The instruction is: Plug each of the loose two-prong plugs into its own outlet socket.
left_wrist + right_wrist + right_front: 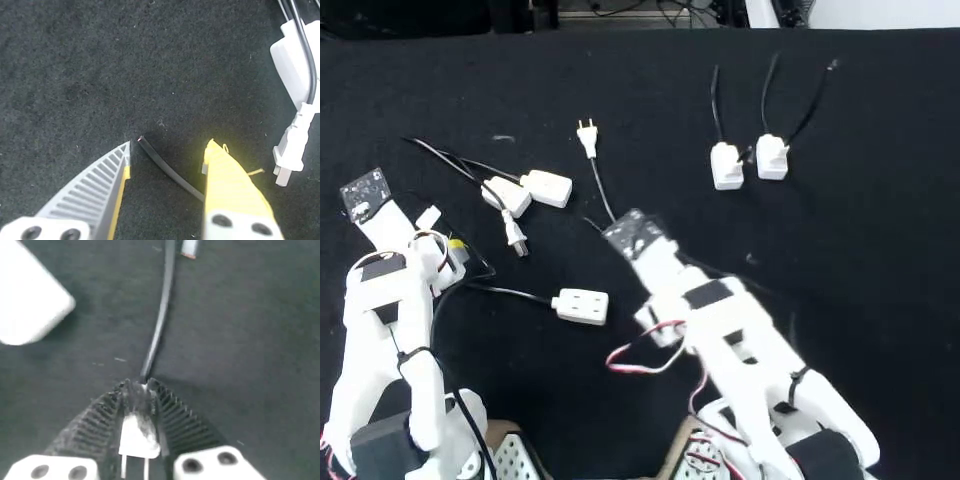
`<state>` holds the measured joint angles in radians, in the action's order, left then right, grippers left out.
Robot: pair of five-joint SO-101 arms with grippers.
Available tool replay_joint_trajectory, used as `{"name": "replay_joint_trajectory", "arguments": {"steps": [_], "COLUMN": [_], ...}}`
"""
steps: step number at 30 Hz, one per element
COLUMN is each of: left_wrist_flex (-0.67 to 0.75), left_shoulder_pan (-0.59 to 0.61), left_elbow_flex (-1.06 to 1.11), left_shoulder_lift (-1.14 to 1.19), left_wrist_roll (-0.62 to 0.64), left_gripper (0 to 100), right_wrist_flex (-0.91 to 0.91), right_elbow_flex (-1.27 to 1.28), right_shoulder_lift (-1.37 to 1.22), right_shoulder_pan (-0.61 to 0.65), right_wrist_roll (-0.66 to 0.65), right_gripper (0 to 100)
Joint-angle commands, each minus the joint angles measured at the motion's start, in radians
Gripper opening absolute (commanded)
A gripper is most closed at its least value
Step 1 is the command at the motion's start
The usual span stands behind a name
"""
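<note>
— Gripping anything at the moment?
— Yes. My right fingers point(95, 425), ribbed grey plastic, are clenched on a small white two-prong plug point(135, 437), its thin metal prongs pointing back toward my wrist. A round black cord point(159, 325) leaves my fingertips and runs off over the fuzzy black table point(250, 340), near a smooth white outlet block with rounded corners point(30, 300).
— Does the high view show that too?
— No, my right arm point(720, 320) covers the grasp there. What it adds is a second white plug point(586, 135) lying beyond that arm, prongs away from it, and a flat white outlet strip point(582, 306) on the table between my two arms.
— And your left side?
— My left fingers point(100, 185), one ribbed grey and one yellow, are released and hold nothing. The bare end of a thin black cable point(165, 167) lies on the table between them. Off to one side a loose white flat-bodied plug point(291, 157) lies beside a glossy white outlet block point(290, 65).
</note>
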<state>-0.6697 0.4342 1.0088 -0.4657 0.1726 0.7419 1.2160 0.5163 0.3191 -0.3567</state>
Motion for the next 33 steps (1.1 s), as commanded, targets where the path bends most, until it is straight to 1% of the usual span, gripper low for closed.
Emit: {"name": "replay_joint_trajectory", "arguments": {"steps": [1,3,5,8,10,15,17,18,20,23,25,28,30,33], "left_wrist_flex": [0.012,0.012,0.012,0.012,0.014,0.014,0.014,0.014,0.014,0.014,0.014,0.014,0.014,0.014], "left_shoulder_pan": [-0.002,-0.004,-0.005,-0.007,-0.007,-0.005,-0.004,-0.002,-0.002,-0.005,-0.007,-0.007,-0.007,-0.007], "left_elbow_flex": [-0.005,-0.005,-0.005,-0.007,-0.007,-0.005,-0.005,-0.005,-0.005,-0.005,-0.005,-0.007,-0.007,-0.005], "left_shoulder_lift": [-0.02,-0.02,-0.02,-0.02,-0.02,-0.02,-0.02,-0.02,-0.02,-0.02,-0.02,-0.02,-0.02,-0.02], "left_wrist_roll": [-0.012,-0.012,-0.012,-0.012,-0.012,-0.012,-0.012,-0.012,-0.012,-0.012,-0.012,-0.012,-0.012,-0.012], "left_gripper": [24,24,24,24,24,24,24,24,24,24,24,24,24,24], "right_wrist_flex": [-0.015,0.002,0.038,0.11,0.181,0.344,0.377,0.391,0.408,0.416,0.41,0.385,0.334,0.245], "right_elbow_flex": [-0.024,-0.039,-0.054,-0.073,-0.104,-0.219,-0.257,-0.282,-0.325,-0.334,-0.295,-0.216,-0.165,-0.104], "right_shoulder_lift": [0.002,0.002,0.002,0.002,0.002,0.002,0.002,0.002,0.002,-0.005,-0.007,-0.005,0.001,0.001], "right_shoulder_pan": [-0.155,-0.23,-0.278,-0.284,-0.284,-0.292,-0.316,-0.333,-0.384,-0.442,-0.466,-0.471,-0.474,-0.474], "right_wrist_roll": [-0.021,-0.021,-0.021,-0.021,-0.021,-0.029,-0.031,-0.038,-0.112,-0.324,-0.474,-0.637,-0.677,-0.678], "right_gripper": [1.1,1.1,1.3,3.4,8.3,25.3,28.0,27.9,26.9,23.4,20.4,18.6,18.7,18.7]}}
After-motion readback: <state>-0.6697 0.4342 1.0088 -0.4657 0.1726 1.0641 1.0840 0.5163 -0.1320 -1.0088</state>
